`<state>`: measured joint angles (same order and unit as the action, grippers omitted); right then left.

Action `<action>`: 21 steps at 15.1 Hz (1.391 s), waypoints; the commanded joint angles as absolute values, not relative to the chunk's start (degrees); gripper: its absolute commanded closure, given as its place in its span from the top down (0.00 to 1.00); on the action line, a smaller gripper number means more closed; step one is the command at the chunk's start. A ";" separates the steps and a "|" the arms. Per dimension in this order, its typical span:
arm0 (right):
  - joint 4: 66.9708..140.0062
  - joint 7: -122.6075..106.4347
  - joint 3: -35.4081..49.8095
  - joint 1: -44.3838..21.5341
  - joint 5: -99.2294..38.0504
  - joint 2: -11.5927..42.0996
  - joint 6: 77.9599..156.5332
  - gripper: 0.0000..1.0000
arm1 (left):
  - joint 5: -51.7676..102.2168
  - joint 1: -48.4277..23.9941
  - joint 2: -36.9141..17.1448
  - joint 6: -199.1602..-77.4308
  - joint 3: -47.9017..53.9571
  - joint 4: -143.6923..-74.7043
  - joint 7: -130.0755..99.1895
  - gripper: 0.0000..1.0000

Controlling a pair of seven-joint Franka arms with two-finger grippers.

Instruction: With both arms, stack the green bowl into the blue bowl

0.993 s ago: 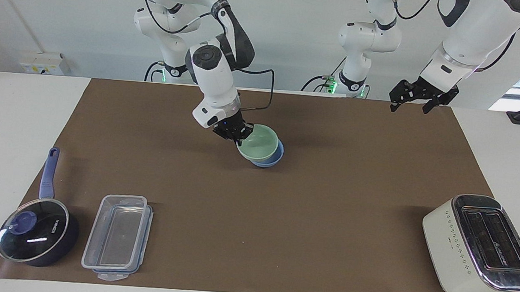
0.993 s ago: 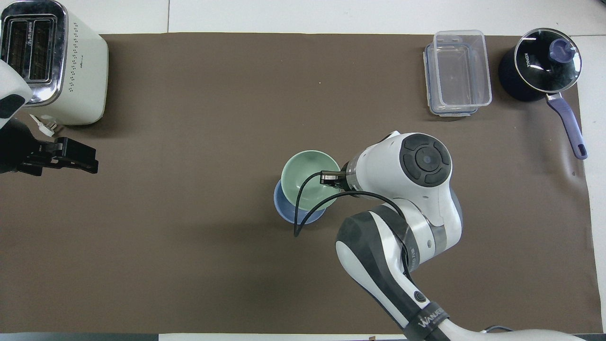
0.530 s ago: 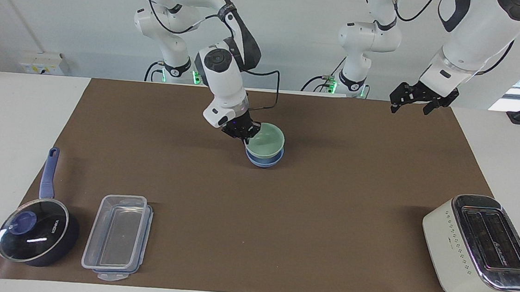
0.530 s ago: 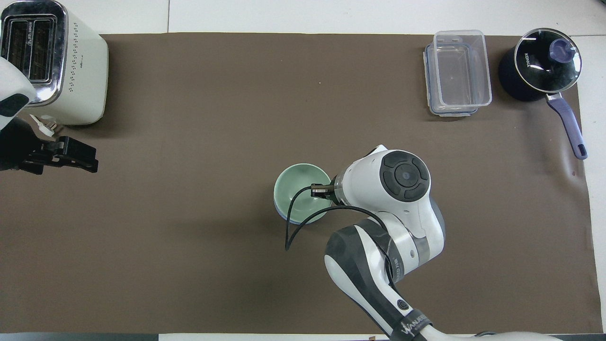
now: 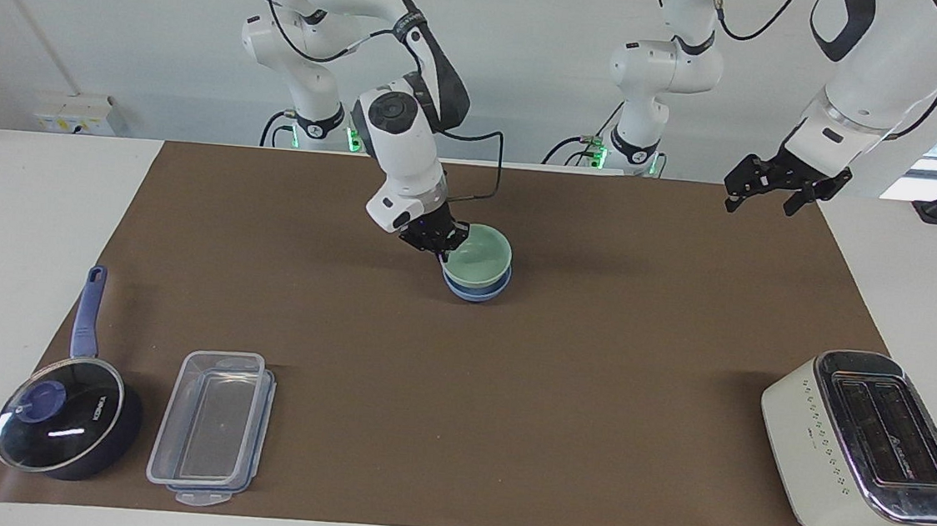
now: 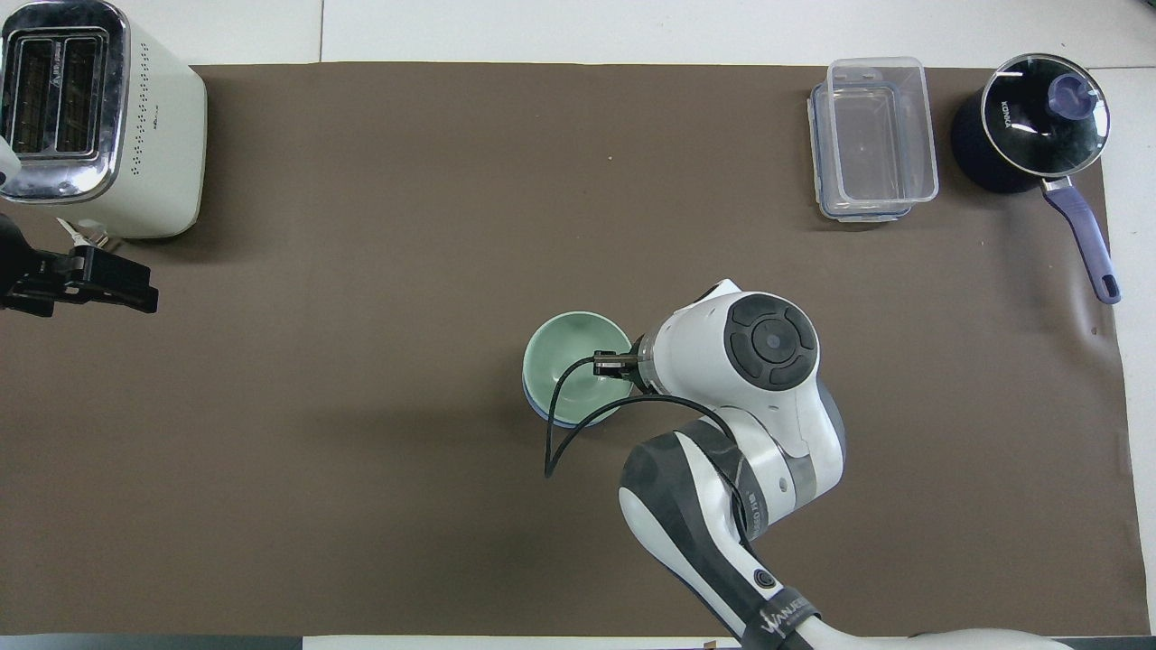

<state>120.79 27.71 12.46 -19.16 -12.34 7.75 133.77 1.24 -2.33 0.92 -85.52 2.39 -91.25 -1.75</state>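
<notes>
The green bowl [image 5: 482, 256] sits nested in the blue bowl [image 5: 475, 290] in the middle of the brown mat, level, with only the blue bowl's lower wall showing. In the overhead view the green bowl [image 6: 564, 357] covers the blue bowl [image 6: 542, 411] but for a thin edge. My right gripper [image 5: 439, 246] is shut on the green bowl's rim at the side toward the right arm's end; its wrist hides it partly in the overhead view [image 6: 623, 366]. My left gripper [image 5: 760, 204] hangs open and empty in the air over the mat's edge at the left arm's end [image 6: 135, 293].
A cream toaster [image 5: 864, 445] stands farthest from the robots at the left arm's end. A clear plastic container [image 5: 214, 418] and a dark blue saucepan with a glass lid [image 5: 63, 423] lie at the right arm's end. Two short white arms stand at the table's back.
My right gripper brought the green bowl over and down into the blue bowl, where it now rests level. My left gripper drifted outward toward the left arm's end of the table.
</notes>
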 commanded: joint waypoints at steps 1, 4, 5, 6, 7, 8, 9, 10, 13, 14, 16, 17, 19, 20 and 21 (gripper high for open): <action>120.85 28.65 12.48 -19.86 -13.53 9.23 135.53 0.00 | 0.09 -0.97 0.88 -85.17 3.60 -91.23 -0.70 1.00; 120.94 28.83 12.48 -20.30 -13.45 9.14 135.53 0.00 | 0.17 -0.88 1.05 -84.46 3.78 -91.23 -0.70 1.00; 120.94 28.74 12.39 -20.30 -13.45 9.05 135.44 0.00 | 0.09 -0.88 1.23 -84.46 3.78 -91.32 -0.70 1.00; 120.94 28.74 12.39 -20.30 -13.45 9.14 135.44 0.00 | 0.17 -0.88 1.32 -84.55 3.87 -91.41 -0.70 1.00; 120.94 28.74 12.39 -20.30 -13.36 9.14 135.44 0.00 | 0.18 -0.88 1.41 -84.55 3.95 -91.41 -0.70 1.00; 120.94 28.74 12.39 -20.30 -13.01 9.14 135.44 0.00 | 0.18 -0.79 1.49 -84.55 3.96 -91.41 -0.70 1.00; 120.94 28.74 12.39 -20.30 -12.75 9.14 135.44 0.00 | 0.18 -0.97 1.49 -84.64 3.87 -91.67 -0.96 1.00; 120.94 28.74 12.39 -20.30 -12.66 9.14 135.53 0.00 | 0.18 -0.88 1.58 -84.90 3.87 -91.67 -1.49 1.00; 120.85 28.83 12.39 -20.30 -12.66 9.14 135.53 0.00 | 0.18 -1.14 1.58 -85.34 3.87 -91.76 -1.23 1.00; 120.85 28.83 12.31 -20.30 -12.66 9.14 135.53 0.00 | 0.18 -0.97 1.58 -85.08 3.78 -91.76 -1.23 1.00; 120.85 28.74 12.30 -20.22 -12.66 9.14 135.53 0.00 | 0.18 -0.70 1.58 -85.17 3.69 -91.84 -1.32 1.00; 120.85 28.74 12.30 -20.21 -12.66 9.14 135.44 0.04 | 0.18 -0.70 1.58 -85.17 3.60 -91.85 -1.32 1.00; 120.59 28.74 12.30 -19.87 -12.66 9.23 135.27 0.41 | 0.18 -0.70 1.58 -85.17 3.52 -91.85 -1.32 1.00; 120.59 28.74 12.30 -19.78 -12.66 9.23 135.35 0.62 | 0.18 -0.70 1.58 -85.17 3.52 -91.85 -1.32 1.00; 120.41 28.74 12.30 -19.69 -12.66 9.23 135.35 0.77 | 0.18 -0.70 1.58 -85.25 3.52 -91.85 -1.32 1.00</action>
<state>120.65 27.73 12.22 -20.02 -12.34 9.16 134.28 1.24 -1.65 0.89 -85.29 2.91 -91.25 -1.51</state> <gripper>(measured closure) 0.678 0.000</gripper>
